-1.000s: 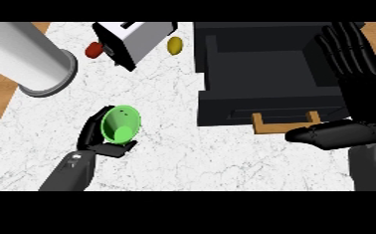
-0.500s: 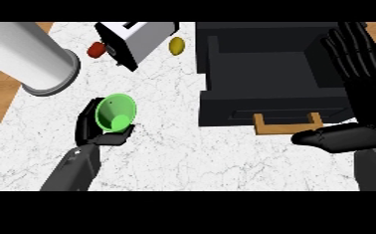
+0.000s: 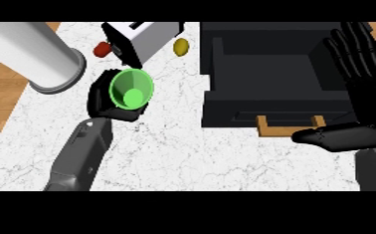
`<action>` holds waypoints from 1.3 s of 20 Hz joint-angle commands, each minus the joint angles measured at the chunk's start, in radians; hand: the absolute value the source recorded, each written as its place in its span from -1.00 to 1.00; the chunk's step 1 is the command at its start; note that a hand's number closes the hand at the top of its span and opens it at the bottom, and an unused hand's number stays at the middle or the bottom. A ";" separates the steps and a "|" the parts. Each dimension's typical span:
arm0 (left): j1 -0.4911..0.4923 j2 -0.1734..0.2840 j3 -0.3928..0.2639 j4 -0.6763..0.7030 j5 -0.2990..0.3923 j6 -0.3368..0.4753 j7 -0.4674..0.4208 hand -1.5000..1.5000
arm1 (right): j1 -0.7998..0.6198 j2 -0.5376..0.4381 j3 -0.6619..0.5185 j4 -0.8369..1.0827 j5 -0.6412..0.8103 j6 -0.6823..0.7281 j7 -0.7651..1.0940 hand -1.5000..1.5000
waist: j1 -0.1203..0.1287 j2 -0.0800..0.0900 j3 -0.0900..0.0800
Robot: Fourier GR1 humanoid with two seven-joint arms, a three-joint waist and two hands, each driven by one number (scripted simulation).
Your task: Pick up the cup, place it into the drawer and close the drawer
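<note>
A green cup (image 3: 132,88) sits in my left hand (image 3: 110,100), whose black fingers curl round it above the white marble counter; I look down into its open mouth. The open black drawer (image 3: 272,76) lies to the right, its wooden handle (image 3: 290,126) at the front edge. My right hand (image 3: 352,78) rests open over the drawer's right side, fingers up and thumb (image 3: 330,134) pointing left near the handle.
A large grey cylinder (image 3: 40,56) lies at the upper left. A white and black box (image 3: 140,40) stands at the back, with a red thing (image 3: 102,49) on its left and a yellow one (image 3: 180,46) on its right.
My left hand has lifted the cup up and away from me, toward the white box. The cup's mouth now faces upward. The right hand has barely moved.
</note>
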 commanded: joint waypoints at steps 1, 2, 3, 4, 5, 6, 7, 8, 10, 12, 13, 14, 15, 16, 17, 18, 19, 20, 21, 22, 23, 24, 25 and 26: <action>-0.089 -0.052 -0.047 -0.120 -0.003 0.013 0.081 1.00 | 0.004 0.007 -0.002 0.042 0.033 -0.014 -0.032 -1.00 | 0.010 -0.004 0.002; -0.127 -0.044 -0.058 -0.148 -0.002 0.004 0.144 1.00 | -0.029 0.008 0.008 0.035 0.034 -0.025 -0.002 -1.00 | 0.014 -0.006 0.002; -0.082 -0.070 -0.077 -0.171 -0.005 0.005 0.134 1.00 | 0.030 -0.001 -0.001 -0.020 0.014 0.001 -0.011 -1.00 | 0.003 -0.004 0.001; -0.126 -0.095 -0.113 -0.215 -0.001 0.052 0.193 1.00 | 0.007 -0.002 -0.013 0.029 0.015 -0.003 -0.024 -1.00 | 0.012 -0.008 0.002; -0.141 -0.087 -0.101 -0.237 -0.004 0.041 0.234 1.00 | -0.008 0.015 0.011 0.028 0.053 -0.032 -0.023 -1.00 | 0.010 -0.004 0.001; -0.195 -0.075 -0.092 -0.255 0.007 0.060 0.305 1.00 | 0.009 0.015 0.021 -0.034 0.032 -0.027 0.030 -1.00 | 0.005 -0.006 0.001; -0.205 -0.096 -0.134 -0.287 0.043 0.094 0.350 1.00 | 0.004 0.012 0.006 0.025 0.030 -0.010 -0.033 -1.00 | 0.007 -0.006 0.001; -0.212 -0.097 -0.163 -0.332 0.043 0.106 0.387 1.00 | 0.006 0.000 -0.007 0.022 0.024 -0.007 -0.025 -1.00 | 0.009 -0.008 0.001; -0.288 -0.097 -0.178 -0.330 0.059 0.164 0.470 1.00 | -0.008 0.004 -0.010 -0.005 0.006 -0.019 0.018 -1.00 | -0.002 -0.004 0.001; -0.326 -0.098 -0.212 -0.395 0.061 0.210 0.569 1.00 | -0.014 -0.030 -0.039 0.045 -0.015 0.024 -0.025 -1.00 | 0.003 -0.004 0.001; -0.394 -0.098 -0.211 -0.363 0.055 0.238 0.594 1.00 | -0.042 -0.010 -0.020 -0.005 0.013 -0.030 0.032 -1.00 | -0.007 -0.002 0.001; -0.355 -0.098 -0.257 -0.391 0.079 0.256 0.596 1.00 | -0.036 0.013 0.005 0.049 0.046 -0.031 -0.025 -1.00 | -0.002 0.000 0.000; -0.416 -0.098 -0.301 -0.342 0.104 0.312 0.599 1.00 | -0.039 -0.022 -0.031 0.084 0.016 0.006 -0.043 -1.00 | -0.015 0.002 0.001; -0.464 -0.098 -0.296 -0.327 0.095 0.337 0.634 1.00 | -0.060 -0.008 -0.014 0.061 0.022 -0.018 -0.009 -1.00 | -0.017 0.003 0.001; -0.482 -0.098 -0.318 -0.308 0.131 0.377 0.651 1.00 | -0.035 -0.005 -0.005 0.037 0.035 -0.016 -0.019 -1.00 | -0.022 0.003 0.001; -0.555 -0.098 -0.276 -0.272 0.086 0.378 0.701 1.00 | -0.019 -0.015 -0.011 0.082 0.029 0.017 -0.064 -1.00 | -0.021 0.006 0.001; -0.560 -0.098 -0.335 -0.244 0.141 0.416 0.725 1.00 | -0.015 0.022 0.022 0.001 0.031 -0.020 -0.011 -1.00 | -0.035 0.004 0.001; -0.561 -0.098 -0.332 -0.192 0.132 0.419 0.675 1.00 | -0.082 0.010 0.003 0.107 0.057 -0.034 -0.043 -1.00 | -0.024 0.009 0.001; -0.622 -0.098 -0.350 -0.151 0.135 0.443 0.739 1.00 | -0.008 0.005 0.002 0.069 0.034 0.012 -0.092 -1.00 | -0.046 0.010 0.002; -0.648 -0.098 -0.347 -0.135 0.160 0.435 0.758 1.00 | -0.003 0.018 0.013 0.051 0.052 -0.013 -0.066 -1.00 | -0.042 0.009 0.001; -0.658 -0.098 -0.365 -0.075 0.163 0.460 0.754 1.00 | -0.115 -0.017 -0.011 0.113 0.013 -0.001 -0.007 -1.00 | -0.048 0.015 0.001; -0.654 -0.098 -0.394 -0.048 0.174 0.465 0.744 1.00 | -0.050 -0.022 -0.032 0.078 -0.002 0.018 -0.053 -1.00 | -0.058 0.013 0.002; -0.671 -0.098 -0.419 -0.020 0.186 0.482 0.735 1.00 | -0.036 -0.009 0.000 0.085 0.028 0.020 -0.070 -1.00 | -0.058 0.014 0.001; -0.704 -0.098 -0.423 0.016 0.183 0.507 0.762 1.00 | -0.005 0.019 0.016 0.071 0.025 0.021 -0.104 -1.00 | -0.074 0.017 0.002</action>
